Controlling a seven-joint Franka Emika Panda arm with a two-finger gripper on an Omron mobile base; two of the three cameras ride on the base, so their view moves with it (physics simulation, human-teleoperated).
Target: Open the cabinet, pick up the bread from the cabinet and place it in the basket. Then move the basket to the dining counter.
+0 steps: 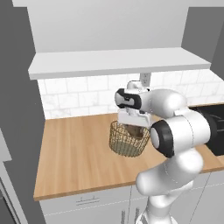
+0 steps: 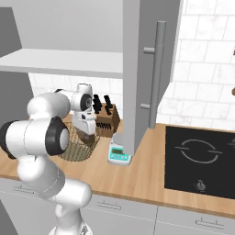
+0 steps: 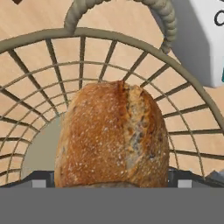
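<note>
Golden-brown bread (image 3: 113,135) inside wire basket (image 3: 183,113); hand (image 3: 111,181) closed on it, contact on both sides.

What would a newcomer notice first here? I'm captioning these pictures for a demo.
The white arm bent low over the wire basket on the wooden counter, its gripper just above the rim. Then the bread held in the basket's mouth, and the open cabinet door beside the black cooktop.

White tile backsplash (image 1: 78,98) behind wooden counter (image 1: 74,162), black cooktop (image 2: 199,158).
</note>
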